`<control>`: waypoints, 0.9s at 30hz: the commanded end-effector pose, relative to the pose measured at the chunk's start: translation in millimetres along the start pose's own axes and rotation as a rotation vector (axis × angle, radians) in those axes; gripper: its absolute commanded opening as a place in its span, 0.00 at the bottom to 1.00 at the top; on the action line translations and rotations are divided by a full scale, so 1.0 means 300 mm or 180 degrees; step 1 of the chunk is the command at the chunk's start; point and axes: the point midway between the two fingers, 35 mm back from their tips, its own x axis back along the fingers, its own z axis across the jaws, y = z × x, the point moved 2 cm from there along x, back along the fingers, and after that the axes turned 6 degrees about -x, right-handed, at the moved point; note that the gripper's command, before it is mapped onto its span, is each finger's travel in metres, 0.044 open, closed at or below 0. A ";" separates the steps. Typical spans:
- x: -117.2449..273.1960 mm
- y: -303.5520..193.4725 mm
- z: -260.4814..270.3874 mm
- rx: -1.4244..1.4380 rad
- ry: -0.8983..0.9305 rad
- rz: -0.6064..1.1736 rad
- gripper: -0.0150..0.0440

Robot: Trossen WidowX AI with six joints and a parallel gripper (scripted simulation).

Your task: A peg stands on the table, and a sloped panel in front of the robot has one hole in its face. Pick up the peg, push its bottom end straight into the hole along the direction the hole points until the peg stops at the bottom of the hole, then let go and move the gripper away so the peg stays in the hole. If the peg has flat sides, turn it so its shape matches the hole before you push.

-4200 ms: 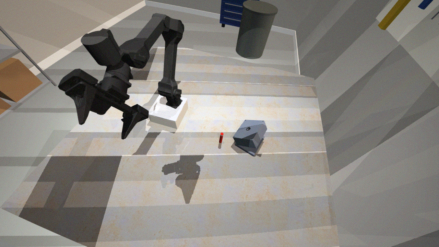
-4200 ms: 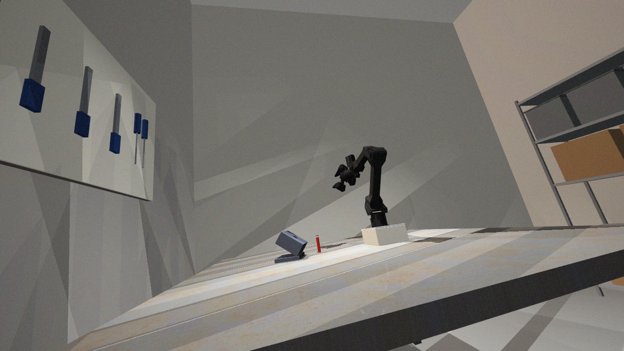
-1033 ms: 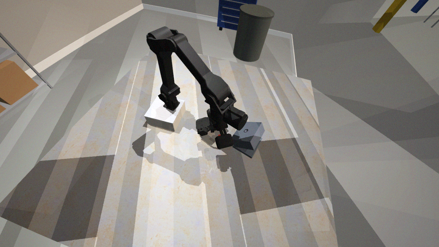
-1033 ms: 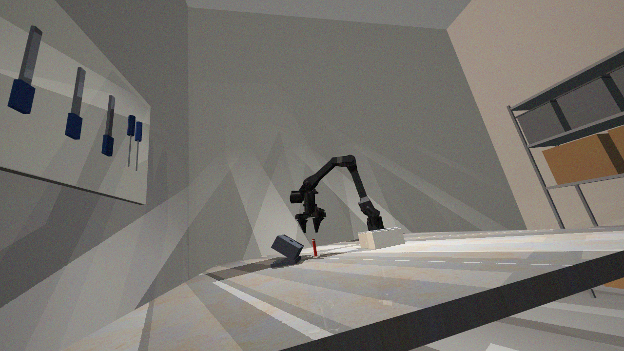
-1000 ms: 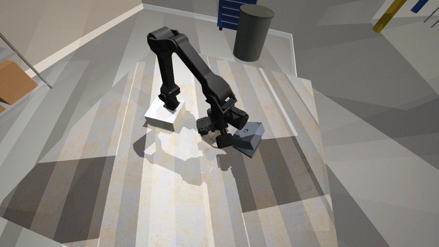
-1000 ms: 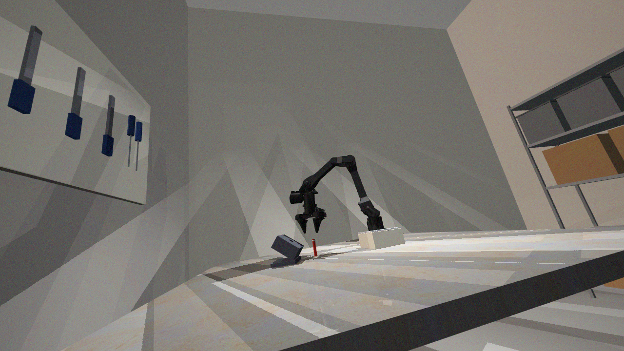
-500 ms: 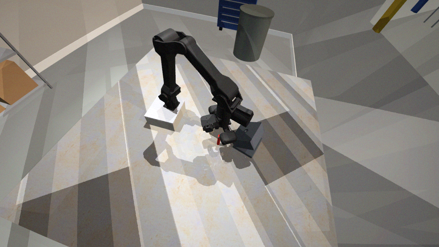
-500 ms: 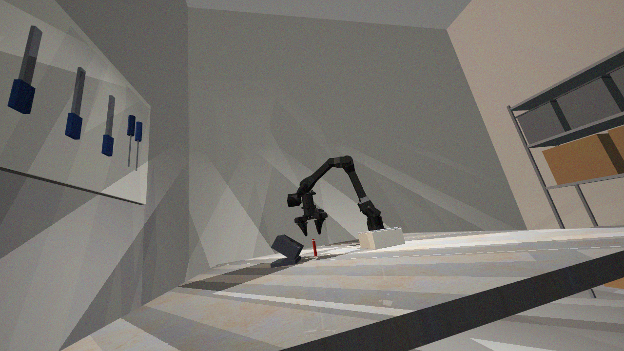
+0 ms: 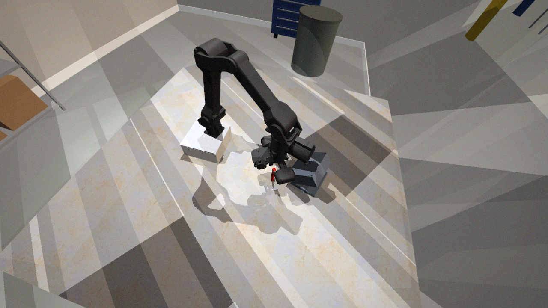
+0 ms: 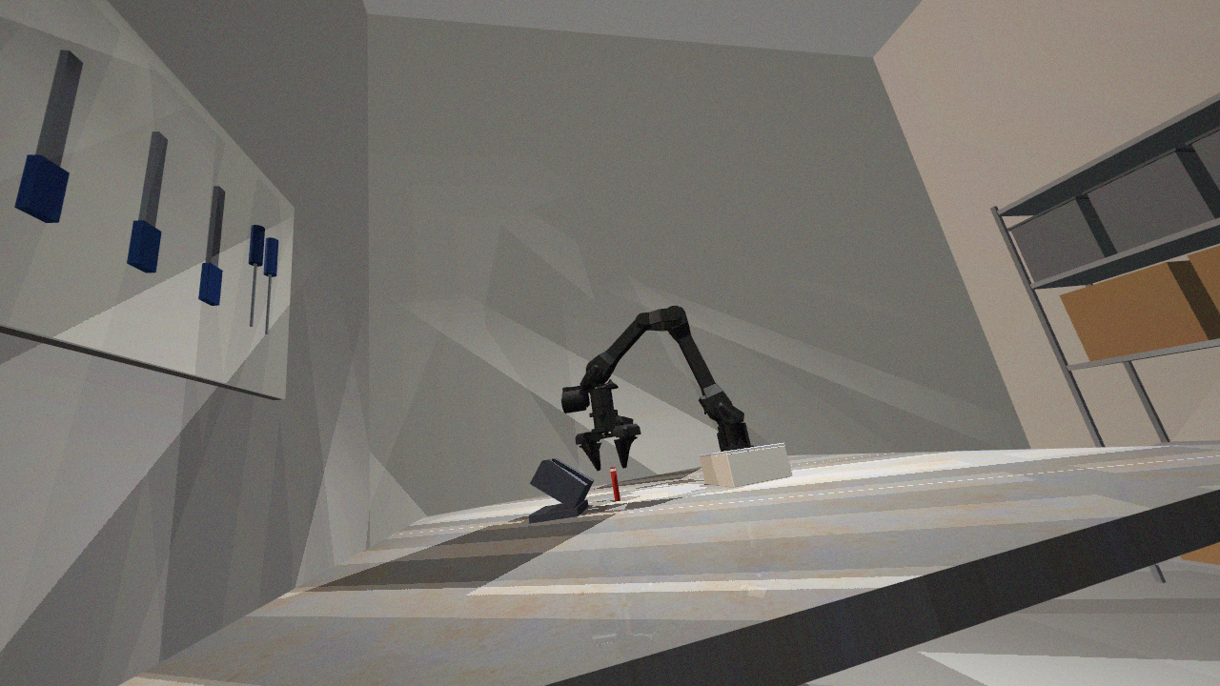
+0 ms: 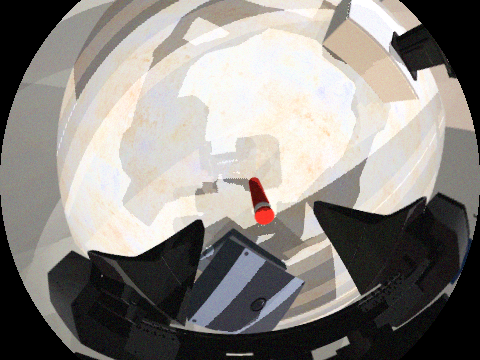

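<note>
A slim red round peg (image 9: pixel 273 175) (image 10: pixel 615 484) (image 11: pixel 260 199) with a grey band near its top stands upright on the table. My gripper (image 10: pixel 611 467) (image 11: pixel 260 217) is open and empty, pointing down. Its fingertips are just above the peg, and the peg's top shows between them in the wrist view. The dark blue-grey sloped panel (image 9: pixel 317 165) (image 10: pixel 560 481) (image 11: pixel 220 286) stands close beside the peg. Its round hole (image 11: pixel 258 304) shows in the wrist view; the arm hides it in the top view.
The arm's white base block (image 9: pixel 203 143) (image 10: pixel 746 465) (image 11: pixel 372 62) stands on the table on the other side of the peg from the panel. A grey bin (image 9: pixel 316 42) and a blue drawer cabinet (image 9: pixel 284 19) stand on the floor beyond the table.
</note>
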 end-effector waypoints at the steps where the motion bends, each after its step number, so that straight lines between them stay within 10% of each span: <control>1: -0.029 0.005 -0.004 0.0002 -0.0018 -0.0033 1.00; 23: -0.128 0.010 -0.010 0.0002 -0.0019 -0.0034 1.00; 27: -0.116 0.005 -0.006 -0.0008 -0.0009 -0.0009 0.82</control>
